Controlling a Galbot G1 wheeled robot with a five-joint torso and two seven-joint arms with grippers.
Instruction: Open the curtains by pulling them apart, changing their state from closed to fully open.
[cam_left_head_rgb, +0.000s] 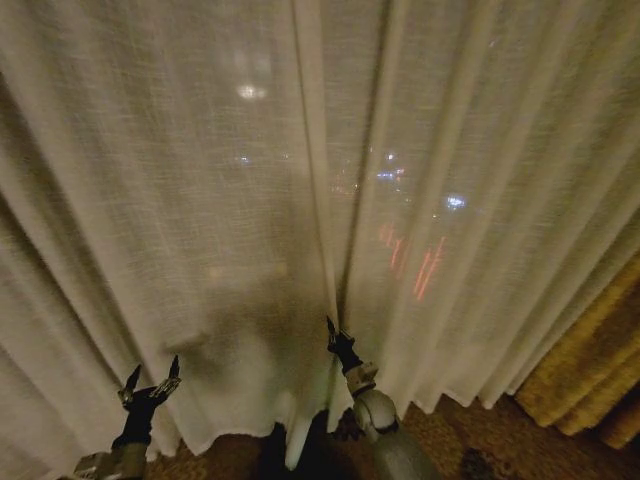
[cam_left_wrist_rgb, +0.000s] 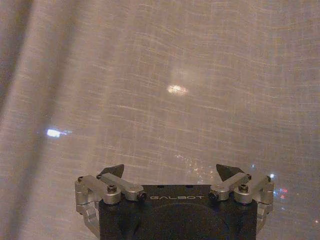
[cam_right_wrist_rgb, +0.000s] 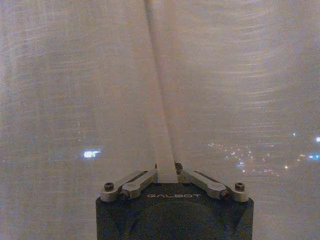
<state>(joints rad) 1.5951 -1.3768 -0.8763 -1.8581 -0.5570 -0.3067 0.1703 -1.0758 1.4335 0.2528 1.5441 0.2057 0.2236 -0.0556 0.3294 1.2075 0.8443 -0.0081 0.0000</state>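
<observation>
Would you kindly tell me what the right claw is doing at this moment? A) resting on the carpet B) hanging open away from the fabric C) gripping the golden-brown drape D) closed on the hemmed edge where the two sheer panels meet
D: the right claw is pinched shut on the hemmed curtain edge at the centre seam, while the left claw is open.

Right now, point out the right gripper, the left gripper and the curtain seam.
right gripper (cam_left_head_rgb: 331, 328), head view, fingertips at the seam.
left gripper (cam_left_head_rgb: 152, 377), head view, between its spread fingertips.
curtain seam (cam_right_wrist_rgb: 161, 100), right wrist view, overlapping hem edge.

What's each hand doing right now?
Left hand: open, holding nothing, facing the sheer cream-white curtains.
Right hand: shut on the curtains' centre hem.
</observation>
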